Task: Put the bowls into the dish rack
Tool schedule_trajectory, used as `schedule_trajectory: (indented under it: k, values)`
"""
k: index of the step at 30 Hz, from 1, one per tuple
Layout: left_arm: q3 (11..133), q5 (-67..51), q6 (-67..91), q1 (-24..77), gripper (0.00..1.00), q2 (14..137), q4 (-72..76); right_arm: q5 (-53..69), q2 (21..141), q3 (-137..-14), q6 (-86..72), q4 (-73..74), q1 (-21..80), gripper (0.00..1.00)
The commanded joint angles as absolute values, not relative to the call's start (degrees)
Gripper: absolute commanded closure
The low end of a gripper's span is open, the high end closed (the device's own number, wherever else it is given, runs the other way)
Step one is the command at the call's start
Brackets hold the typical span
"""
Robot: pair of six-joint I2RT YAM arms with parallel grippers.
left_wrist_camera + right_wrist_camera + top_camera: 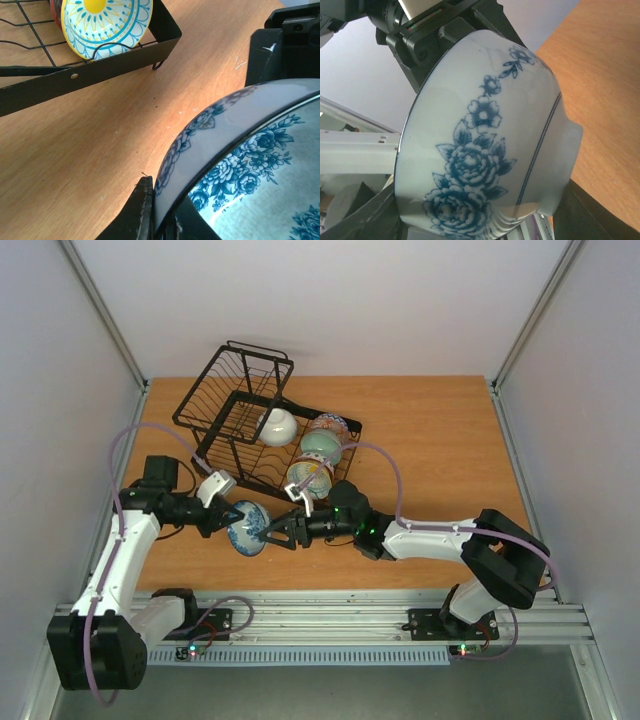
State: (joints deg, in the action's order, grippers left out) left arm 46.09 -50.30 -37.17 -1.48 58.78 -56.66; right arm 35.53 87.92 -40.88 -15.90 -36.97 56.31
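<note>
Top external | we count four bowls [320, 445] in dish rack [100, 70] | left gripper [228, 520] clenches fifth bowl [247, 527] rim | right gripper [270, 532] straddles it, grip unclear

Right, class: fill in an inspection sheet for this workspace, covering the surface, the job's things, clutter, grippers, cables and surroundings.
Surface: wooden table, light brown.
Job's things: black wire dish rack holds a cream-white bowl, green bowl, patterned bowl and yellow-centred bowl. A blue floral bowl is outside the rack, tilted on edge between the arms.
Clutter: nothing seen.
Grippers: left gripper pinches the blue floral bowl's rim. The right gripper has its jaws either side of that bowl, contact unclear.
Cables: purple left cable loops above its arm; purple right cable arcs past the rack's corner.
Surroundings: white walls, metal rail at the near edge.
</note>
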Motion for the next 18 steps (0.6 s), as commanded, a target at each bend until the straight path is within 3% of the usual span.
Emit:
schedule_trajectory:
  k: [1,7,11,12,15,18]
  values:
    - [47.82,-53.62,-36.83,-1.27,1.0,58.1,-57.0,37.91,88.42,-41.99,-14.86,-39.77,56.76,0.56]
    - [47.33,-51.51,-34.64,-1.27,0.99,57.96,-54.93,37.88,88.06,-41.91,-14.23,-39.11,56.78,0.97]
    - [47.11,-50.06,-33.09,-1.23,0.99,57.85,-53.39,36.9,86.69,-42.39,-12.11,-35.55,56.78,0.99]
    - [47.05,-49.55,-32.6,-1.23,0.95,57.83,-52.85,36.25,85.7,-42.73,-10.39,-33.46,56.78,0.99]
    - [47.11,-48.88,-31.59,-1.23,0.57,57.68,-52.56,30.59,81.88,-44.7,-4.04,-20.85,56.78,0.99]
    - [46.51,-47.44,-30.46,-1.24,0.37,56.5,-51.06,22.69,78.2,-49.35,4.78,-6.09,56.78,0.99]
